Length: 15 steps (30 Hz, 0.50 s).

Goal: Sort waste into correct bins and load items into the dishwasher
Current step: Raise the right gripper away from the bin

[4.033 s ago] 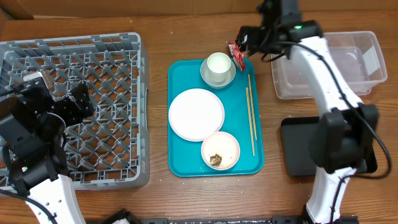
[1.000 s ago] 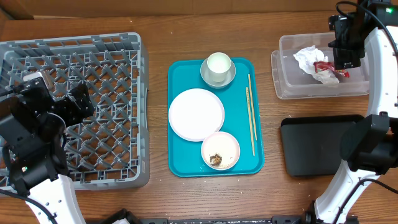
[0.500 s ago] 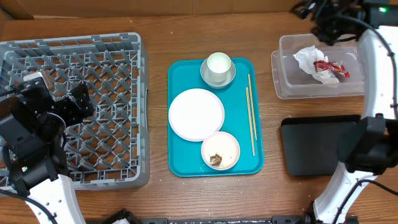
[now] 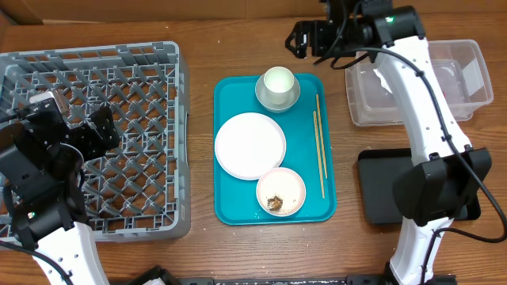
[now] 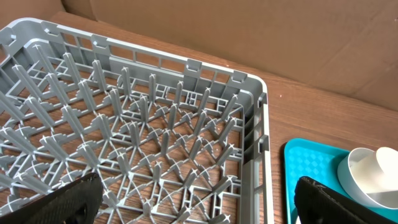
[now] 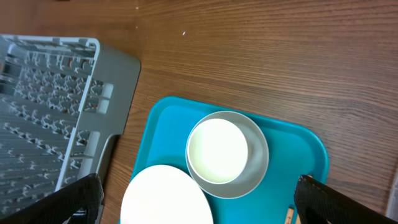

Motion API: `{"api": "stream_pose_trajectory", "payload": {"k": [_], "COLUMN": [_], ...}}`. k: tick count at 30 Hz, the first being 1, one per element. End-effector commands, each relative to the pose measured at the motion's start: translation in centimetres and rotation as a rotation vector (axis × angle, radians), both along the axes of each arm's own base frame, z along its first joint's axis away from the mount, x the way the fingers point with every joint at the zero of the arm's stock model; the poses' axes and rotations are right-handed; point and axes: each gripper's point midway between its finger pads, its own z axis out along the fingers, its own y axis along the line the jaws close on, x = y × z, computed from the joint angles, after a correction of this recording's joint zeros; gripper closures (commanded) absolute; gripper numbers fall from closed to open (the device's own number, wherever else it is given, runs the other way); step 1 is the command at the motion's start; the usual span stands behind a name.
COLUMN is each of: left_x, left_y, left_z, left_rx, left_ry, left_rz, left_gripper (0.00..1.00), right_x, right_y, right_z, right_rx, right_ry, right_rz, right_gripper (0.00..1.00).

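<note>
I am hovering the right gripper, spread and empty, near the cup (nested in 1 bowl); off-centre closing risks tipping it.

Right gripper hovers just beyond the teal tray's far edge (arm reaching in from its right), jaws wide; left gripper well left of it, also wide.

Matt grey plastic rack; glossy teal tray; wood table.
</note>
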Motion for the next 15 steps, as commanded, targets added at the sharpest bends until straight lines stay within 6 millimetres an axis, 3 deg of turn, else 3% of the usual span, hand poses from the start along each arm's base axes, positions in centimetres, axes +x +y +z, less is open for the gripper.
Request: {"api": "stream_pose_trajectory", "payload": {"k": [1, 4, 11, 15], "left_x": [0.2, 0.2, 0.2, 0.2], "left_y": [-0.1, -0.1, -0.1, -0.1], "left_z": [0.6, 0.6, 0.6, 0.6], "left_rx": [-0.015, -0.015, -0.015, -0.015], "left_ry": [-0.016, -0.016, -0.016, -0.016], "left_rz": [-0.003, -0.003, -0.003, -0.003], "left_gripper": [0.00, 0.00, 0.00, 0.00], "right_x": [0.5, 1.3, 2.1, 1.2], "right_y": [-1.5, -4.7, -16.7, -20.2], "right_z": [1.3, 2.1, 3.8, 3.6], "right_rx": [-0.058, -0.070, 0.004, 0.111], "right_ry": [-0.060, -0.063, -0.005, 0.065], "right_rz": [-0.044, -0.159, -0.532, -0.567], "right_gripper": [0.00, 0.00, 0.00, 0.00]}}
